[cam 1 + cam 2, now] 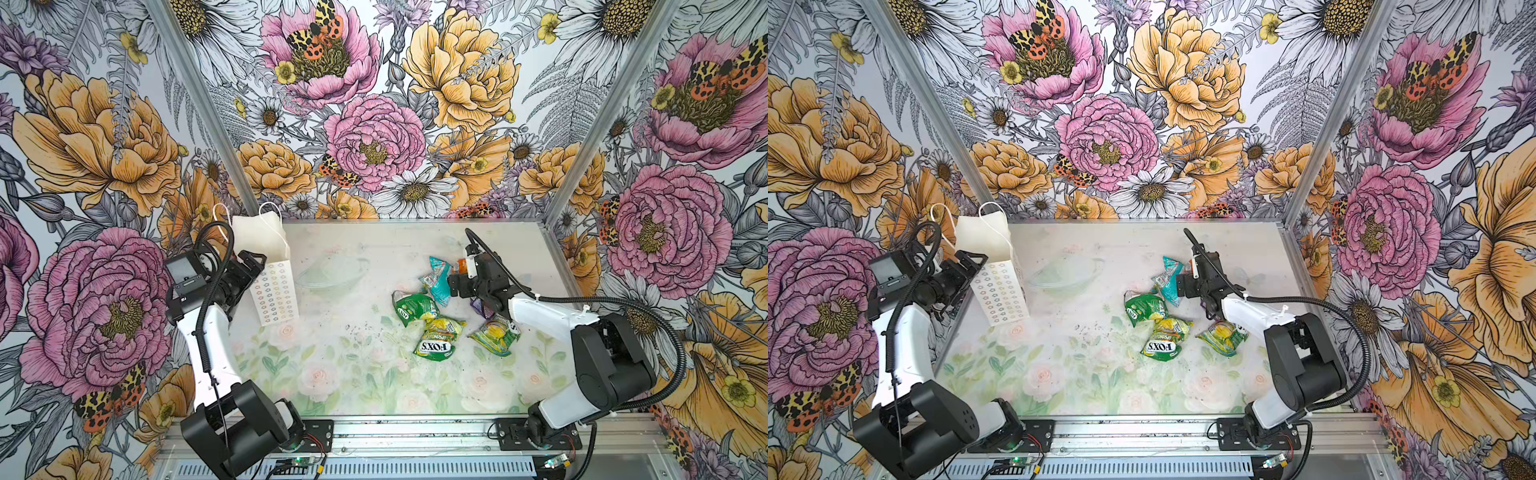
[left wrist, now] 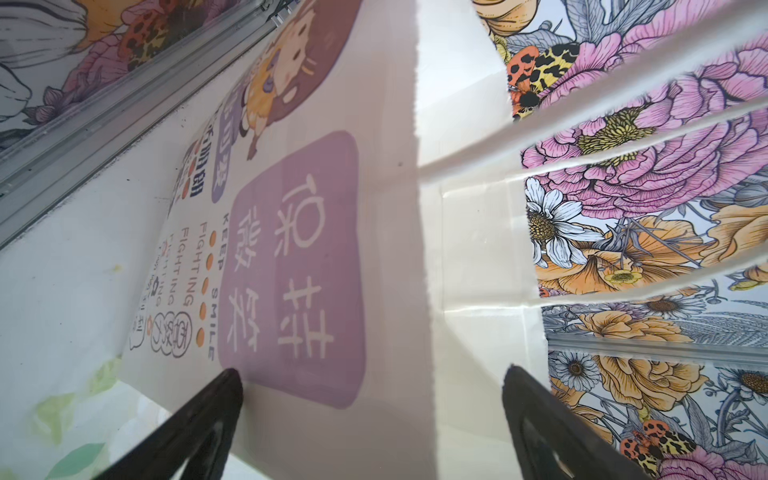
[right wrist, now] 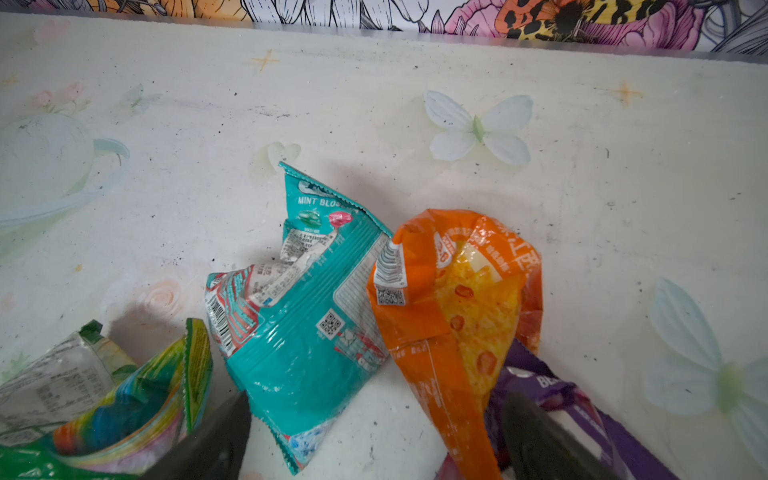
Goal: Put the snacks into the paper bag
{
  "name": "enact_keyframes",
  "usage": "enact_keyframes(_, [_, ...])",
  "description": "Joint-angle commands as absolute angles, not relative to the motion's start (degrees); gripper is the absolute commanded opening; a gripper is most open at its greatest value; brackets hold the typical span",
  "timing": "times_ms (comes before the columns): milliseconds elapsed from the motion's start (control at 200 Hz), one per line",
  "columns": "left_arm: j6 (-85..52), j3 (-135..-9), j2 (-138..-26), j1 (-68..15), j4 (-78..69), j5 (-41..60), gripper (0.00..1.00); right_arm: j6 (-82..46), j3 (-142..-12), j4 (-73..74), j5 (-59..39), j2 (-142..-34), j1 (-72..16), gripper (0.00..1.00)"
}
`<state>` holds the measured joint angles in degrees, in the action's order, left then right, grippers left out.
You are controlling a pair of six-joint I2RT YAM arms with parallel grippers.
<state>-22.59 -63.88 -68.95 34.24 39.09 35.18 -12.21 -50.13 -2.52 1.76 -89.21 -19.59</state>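
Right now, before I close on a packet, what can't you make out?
Bottom of the paper bag: both top views, hidden by its own walls.
The purple packet: right wrist view, cut off by the lower edge and the right gripper; top views, mostly under that arm.
The orange packet: top views, only a sliver shows.

Paper bag (image 1: 272, 286) left of snacks (image 1: 413, 306)

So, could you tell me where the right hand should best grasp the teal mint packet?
I'd take the teal mint packet by its raised, pointed end, from above: bare table lies either side there, whereas lower down the orange packet crowds one flank. The right hand is open.
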Motion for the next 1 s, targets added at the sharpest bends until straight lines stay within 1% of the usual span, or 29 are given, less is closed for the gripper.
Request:
enact_keyframes(0, [-23.27, -64.04, -67.93, 33.92, 37.66, 32.69, 0.99, -12.23, -51.86, -2.02, 2.63, -90.38, -20.19, 0.96])
enact_keyframes(250, [-23.06, -64.61, -68.34, 33.47, 39.77, 28.19, 0.99, -12.2, -51.59, -2.02, 2.92, -90.59, -20.3, 0.96])
enact_keyframes(430, [-20.78, -69.25, -67.44, 32.89, 44.45, 23.76, 0.99, -12.13, -51.81, -2.02, 2.9, -90.94, -20.31, 0.96])
enact_keyframes(721, [-19.48, -75.48, -66.27, 32.61, 47.27, 20.98, 0.99, -12.32, -52.38, -2.02, 2.31, -91.49, -20.57, 0.96])
enact_keyframes(996, [-17.96, -80.14, -69.02, 32.63, 49.41, 17.86, 0.99, -12.51, -52.71, -2.1, 2.11, -91.58, -20.83, 0.96])
